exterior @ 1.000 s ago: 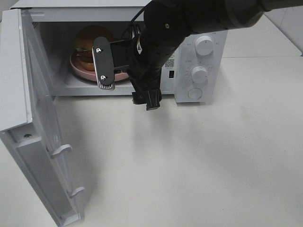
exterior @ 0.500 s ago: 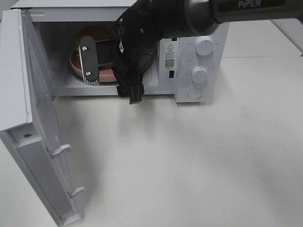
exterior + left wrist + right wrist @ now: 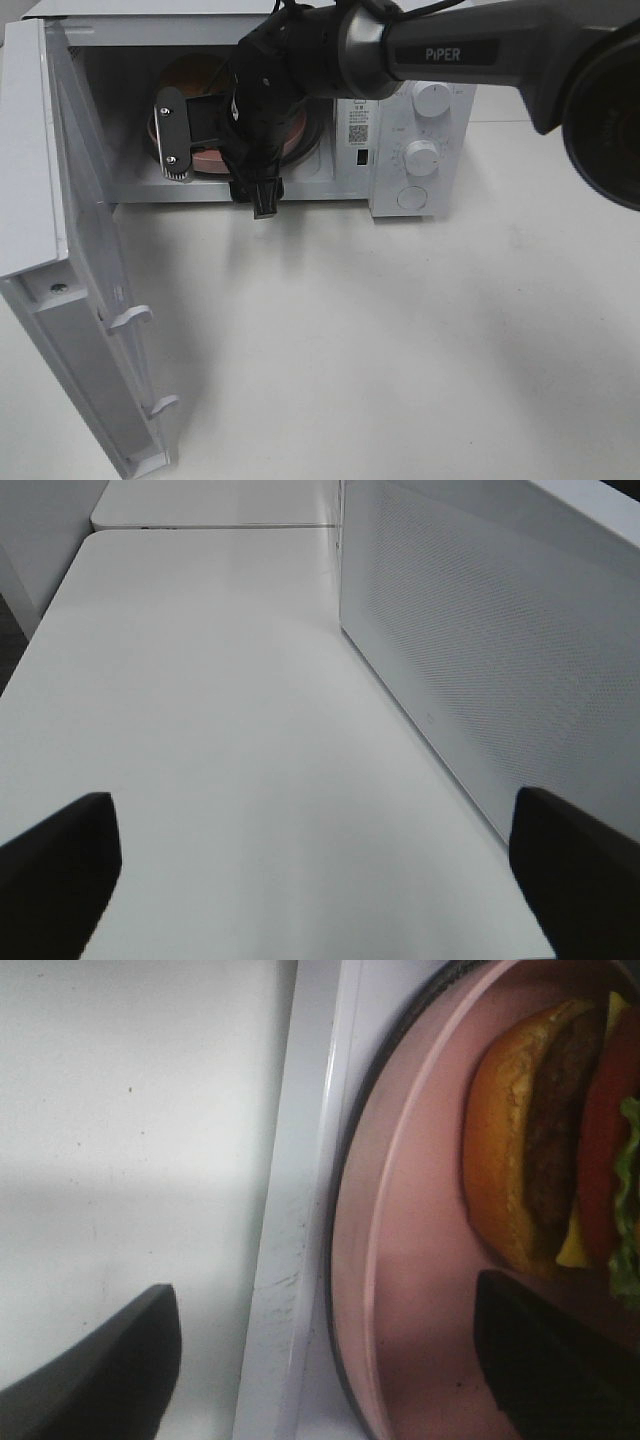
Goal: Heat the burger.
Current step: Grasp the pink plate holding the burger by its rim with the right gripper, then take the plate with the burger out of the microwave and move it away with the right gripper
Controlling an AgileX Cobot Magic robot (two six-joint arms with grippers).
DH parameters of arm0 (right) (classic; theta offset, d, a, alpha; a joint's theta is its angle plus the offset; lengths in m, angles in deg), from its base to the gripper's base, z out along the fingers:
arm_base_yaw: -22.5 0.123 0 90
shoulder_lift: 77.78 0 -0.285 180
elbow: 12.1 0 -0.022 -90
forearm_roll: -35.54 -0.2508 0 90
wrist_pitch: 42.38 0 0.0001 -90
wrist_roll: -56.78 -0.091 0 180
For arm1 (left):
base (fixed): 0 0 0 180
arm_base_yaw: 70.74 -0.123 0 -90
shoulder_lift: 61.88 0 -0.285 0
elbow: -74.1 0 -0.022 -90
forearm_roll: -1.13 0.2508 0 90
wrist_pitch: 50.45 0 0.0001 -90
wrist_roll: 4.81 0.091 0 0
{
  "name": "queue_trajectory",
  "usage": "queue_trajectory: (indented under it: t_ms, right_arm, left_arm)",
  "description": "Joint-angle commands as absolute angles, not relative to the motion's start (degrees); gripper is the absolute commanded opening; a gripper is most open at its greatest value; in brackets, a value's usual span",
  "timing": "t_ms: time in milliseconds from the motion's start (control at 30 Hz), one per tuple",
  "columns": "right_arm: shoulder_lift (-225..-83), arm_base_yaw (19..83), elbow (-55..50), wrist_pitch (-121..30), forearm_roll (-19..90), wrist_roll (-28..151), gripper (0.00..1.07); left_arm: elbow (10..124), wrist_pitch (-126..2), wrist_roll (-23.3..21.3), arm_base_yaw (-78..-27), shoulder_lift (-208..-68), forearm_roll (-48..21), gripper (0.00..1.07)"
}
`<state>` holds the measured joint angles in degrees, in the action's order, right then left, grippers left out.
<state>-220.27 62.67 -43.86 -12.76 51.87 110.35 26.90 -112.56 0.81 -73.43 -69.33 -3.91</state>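
Upper centre of the frame, the right gripper (image 3: 190, 140), jaws spread and empty, straddles the round pink plate's (image 3: 400, 1260) rim under the glossy-bunned burger (image 3: 545, 1150) inside the white microwave (image 3: 400, 150); closing there could drag it out.

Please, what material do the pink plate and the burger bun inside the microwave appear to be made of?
The round pink plate looks like smooth plastic or glazed ceramic: its colour is even, with a soft sheen and a thin raised rim. Which of the two cannot be told. The glossy golden-brown bun of the burger shines evenly like moulded plastic, so it may be a toy; real bread is not excluded.
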Motion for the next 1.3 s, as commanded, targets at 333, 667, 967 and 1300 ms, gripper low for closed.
queue_trajectory:
  t_ms: [333,667,967,1300]
  right_arm:
    - [-225.59,60.32,-50.73,-11.67,49.12,109.61,0.76]
    - [-226.22,59.57,-50.73,-12.82,46.54,109.32,0.52]
    - [-226.22,60.03,-50.73,-9.44,41.50,109.61,0.00]
    - [-224.91,61.29,-50.45,-7.95,41.10,112.53,0.00]
  left_arm:
    - [26.79,-111.93,0.52,-73.60,-69.15,-4.02,0.98]
    - [26.79,-111.93,0.52,-73.60,-69.15,-4.02,0.98]
    - [26.79,-111.93,0.52,-73.60,-69.15,-4.02,0.98]
    - [26.79,-111.93,0.52,-73.60,-69.15,-4.02,0.98]
